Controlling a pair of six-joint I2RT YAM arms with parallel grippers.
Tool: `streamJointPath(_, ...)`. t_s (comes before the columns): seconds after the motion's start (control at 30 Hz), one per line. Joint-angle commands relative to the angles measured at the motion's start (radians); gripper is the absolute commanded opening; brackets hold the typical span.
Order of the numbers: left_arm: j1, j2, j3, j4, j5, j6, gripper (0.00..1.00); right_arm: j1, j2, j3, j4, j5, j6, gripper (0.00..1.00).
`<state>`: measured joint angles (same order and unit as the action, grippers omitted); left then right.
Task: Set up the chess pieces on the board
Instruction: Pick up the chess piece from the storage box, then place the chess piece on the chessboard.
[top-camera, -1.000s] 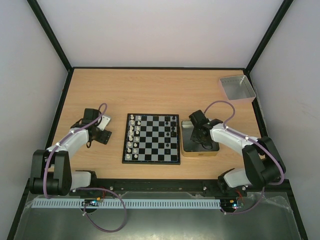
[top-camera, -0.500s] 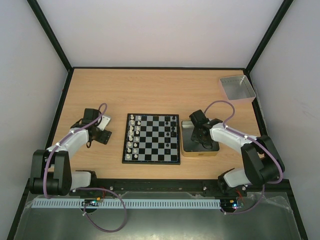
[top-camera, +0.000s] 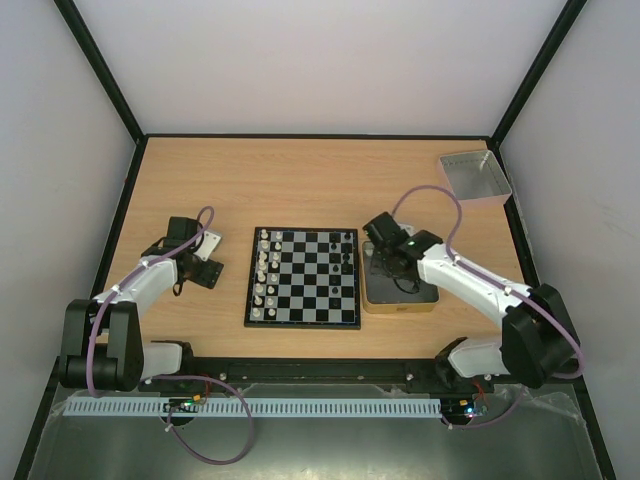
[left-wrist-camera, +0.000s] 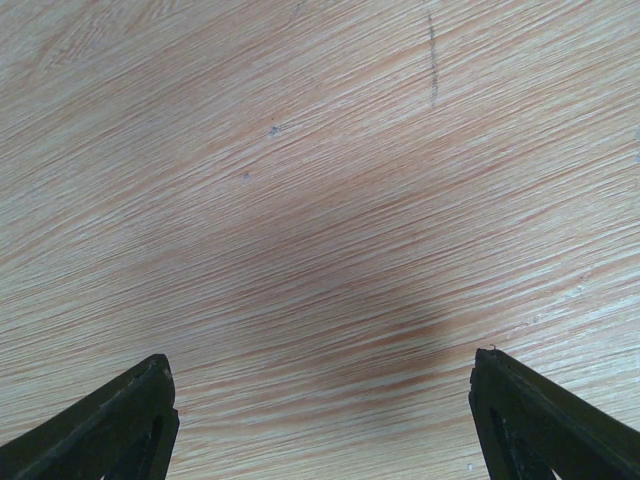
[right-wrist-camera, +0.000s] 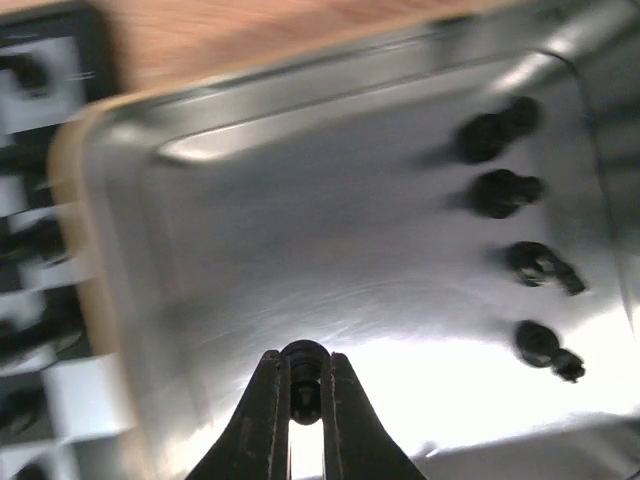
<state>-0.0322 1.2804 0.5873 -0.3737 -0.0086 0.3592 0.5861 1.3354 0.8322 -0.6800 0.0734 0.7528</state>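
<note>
Right gripper (right-wrist-camera: 305, 382) pinched tight on a black chess piece (right-wrist-camera: 304, 356) inside the tin (right-wrist-camera: 330, 95), just beside the board (top-camera: 303, 277) | left gripper (left-wrist-camera: 320, 365) spread wide over bare table (left-wrist-camera: 300, 150) | piece likely light, hard, slick and easily tipped; best held low on its stem.

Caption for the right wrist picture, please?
Right gripper pinches a black chess piece over the tin; four black pieces lie inside.

right fingers (right-wrist-camera: 255, 430) | have pinched a black piece (right-wrist-camera: 304, 374) | moved toward far-left corner of tin (right-wrist-camera: 350, 250)
</note>
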Motion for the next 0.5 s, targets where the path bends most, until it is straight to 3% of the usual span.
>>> streamJointPath(0.0, 0.000, -0.007, -0.010, -0.014, -0.010, 0.000, 0.80, 0.172, -0.024, 0.132, -0.148, 0.089, 0.050, 0.02)
streamJointPath(0.27, 0.002, 0.005, -0.010, -0.011, -0.017, -0.002, 0.80, 0.457, 0.034, 0.208, -0.203, 0.077, 0.137, 0.02)
streamJointPath(0.47, 0.002, -0.002, -0.010, -0.012, -0.018, -0.002, 0.80, 0.570, 0.099, 0.162, -0.138, 0.042, 0.169, 0.02)
